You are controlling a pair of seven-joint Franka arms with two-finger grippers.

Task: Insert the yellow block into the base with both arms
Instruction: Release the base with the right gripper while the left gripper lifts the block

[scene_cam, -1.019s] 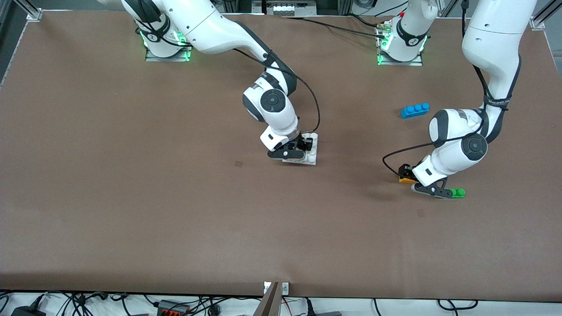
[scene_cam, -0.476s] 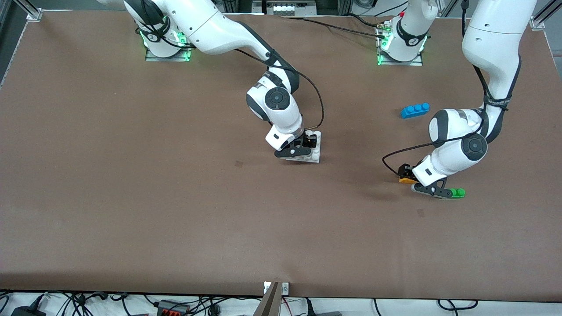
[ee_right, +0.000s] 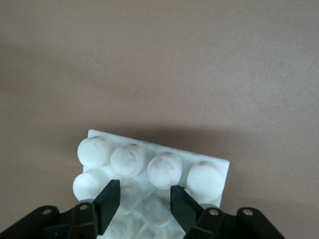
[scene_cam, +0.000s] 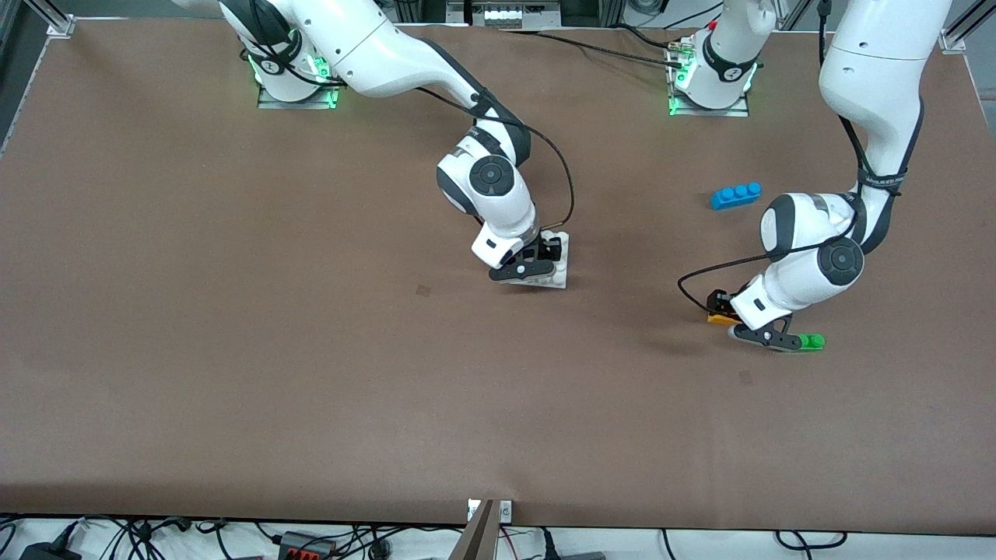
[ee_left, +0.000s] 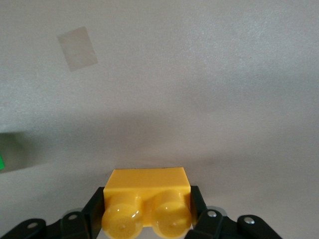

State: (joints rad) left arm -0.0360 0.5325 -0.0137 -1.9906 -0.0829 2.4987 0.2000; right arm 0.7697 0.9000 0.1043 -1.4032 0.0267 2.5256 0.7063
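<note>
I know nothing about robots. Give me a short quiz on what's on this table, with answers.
1. True or false: the left gripper is open around the yellow block.
2. Which brick lies nearest the robots' bases: (a) blue brick, (b) green brick, (c) yellow block?
3. Fill in: the right gripper is closed on a stud of the white ____.

Key: 1 true; 2 a; 3 base.
</note>
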